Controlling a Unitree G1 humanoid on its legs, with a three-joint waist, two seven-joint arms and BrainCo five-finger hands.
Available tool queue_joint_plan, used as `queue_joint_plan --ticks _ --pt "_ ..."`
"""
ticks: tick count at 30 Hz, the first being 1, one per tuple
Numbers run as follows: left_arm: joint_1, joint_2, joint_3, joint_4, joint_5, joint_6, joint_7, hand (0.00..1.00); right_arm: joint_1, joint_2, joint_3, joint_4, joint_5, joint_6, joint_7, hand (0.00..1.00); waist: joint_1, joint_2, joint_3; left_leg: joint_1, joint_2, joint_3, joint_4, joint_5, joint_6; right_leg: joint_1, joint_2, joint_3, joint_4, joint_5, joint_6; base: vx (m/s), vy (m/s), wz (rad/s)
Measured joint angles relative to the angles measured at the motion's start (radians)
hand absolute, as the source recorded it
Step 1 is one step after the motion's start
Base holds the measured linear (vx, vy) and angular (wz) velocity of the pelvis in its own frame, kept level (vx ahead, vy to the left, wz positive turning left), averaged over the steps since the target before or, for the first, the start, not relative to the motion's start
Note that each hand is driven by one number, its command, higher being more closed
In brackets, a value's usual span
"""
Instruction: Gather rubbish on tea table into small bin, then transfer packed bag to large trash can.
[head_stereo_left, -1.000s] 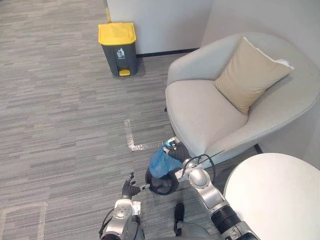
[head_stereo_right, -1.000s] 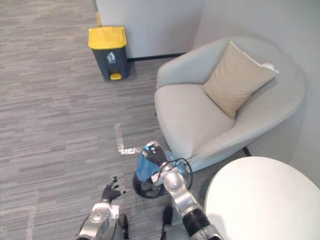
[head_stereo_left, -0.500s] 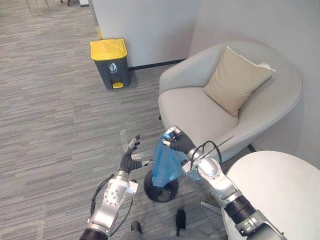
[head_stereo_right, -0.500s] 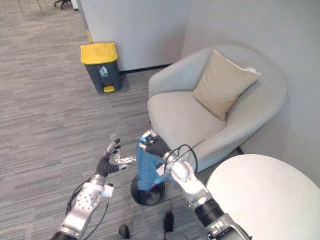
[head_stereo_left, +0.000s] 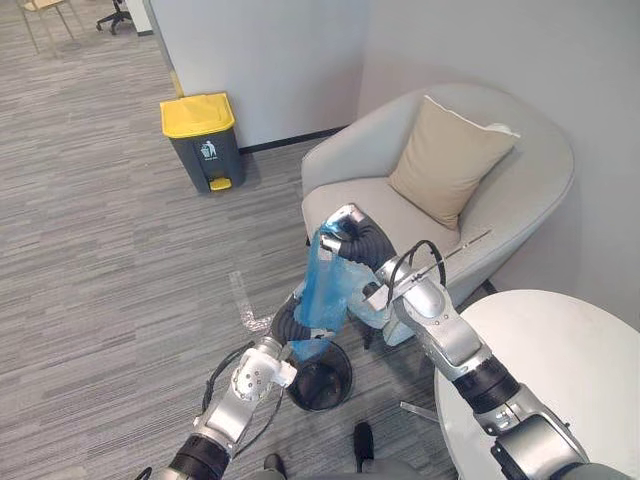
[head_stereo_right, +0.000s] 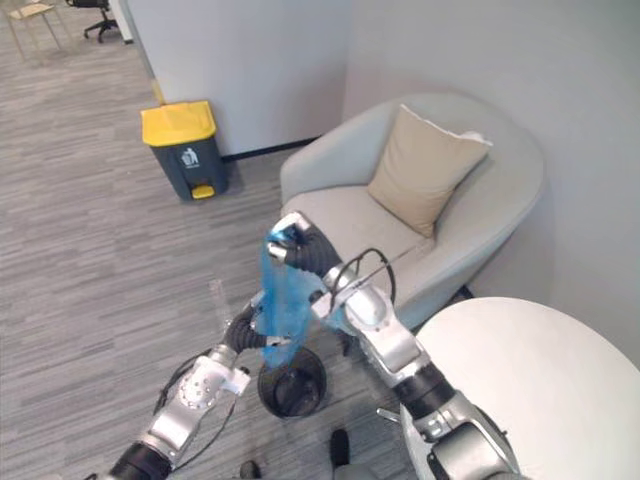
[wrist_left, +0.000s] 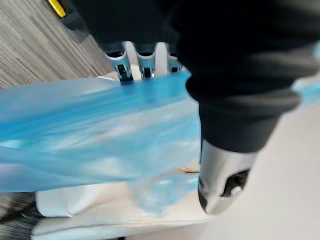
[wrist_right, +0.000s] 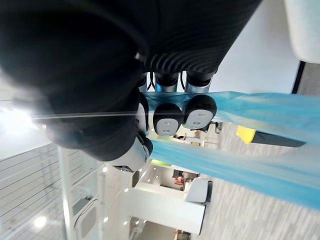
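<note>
The right robot hand (head_stereo_left: 352, 238) clamps the blue bag (head_stereo_left: 325, 285) above the small bin (head_stereo_left: 320, 385), left robot hand (head_stereo_left: 288, 322) unreadable behind it; best lift fully clear before heading to the large trash can (head_stereo_left: 203, 140).

Translucent blue bag (head_stereo_left: 326, 283), bunched at top, hanging upright just above small black bin (head_stereo_left: 322, 385) on floor (head_stereo_left: 100, 260); grey yellow-lidded trash can (head_stereo_left: 205, 142), lid shut, well beyond bin.

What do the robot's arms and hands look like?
Both arms are silver-grey, segmented, with black bands at the joints. A dark ribbed cover wraps the wrist and back of the left hand and right hand; the right hand's fingers are silver with dark tips.
</note>
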Motion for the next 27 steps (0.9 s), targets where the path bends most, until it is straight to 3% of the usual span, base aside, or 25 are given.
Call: queue_joint_plan --ticks 11,18,24,25,27 --pt "-0.018 -0.071 -0.011 0.106 0.049 0.026 0.044 0.00 -0.075 0.094 0.060 -0.006 0.077 0.000 -0.002 1.00 -0.001 -0.014 -0.009 0.009 -0.002 0.005 -0.008 0.001 0.000 0.004 0.002 0.004 0.000 0.000 0.000 0.00 0.000 0.00" --pt "-0.008 -0.088 -0.008 0.152 0.068 0.018 0.123 0.00 -0.091 0.113 0.120 -0.006 0.112 0.000 -0.003 1.00 0.001 -0.015 -0.010 0.027 0.000 0.007 -0.021 0.004 0.000 0.014 0.005 0.007 0.000 -0.001 0.001 0.00 0.001 0.00" --pt "-0.004 -0.155 -0.013 0.177 0.156 0.062 0.197 0.00 -0.091 0.163 0.198 -0.006 0.130 0.006 -0.026 1.00 0.007 -0.020 -0.014 0.032 -0.001 0.007 -0.030 0.006 -0.003 0.015 0.006 0.007 0.000 -0.002 0.002 0.00 0.000 0.00" --pt "-0.015 -0.161 -0.016 0.188 0.161 0.064 0.208 1.00 -0.091 0.164 0.204 -0.006 0.146 0.006 -0.032 1.00 0.008 -0.022 -0.015 0.032 -0.001 0.007 -0.030 0.006 -0.003 0.015 0.005 0.006 0.000 -0.002 0.003 0.00 0.000 0.00" --pt "-0.046 -0.163 -0.021 0.211 0.164 0.069 0.223 1.00 -0.091 0.168 0.205 -0.006 0.164 0.007 -0.036 1.00 0.007 -0.024 -0.016 0.032 -0.002 0.007 -0.030 0.007 -0.002 0.015 0.005 0.006 -0.001 -0.002 0.003 0.00 0.000 0.00"
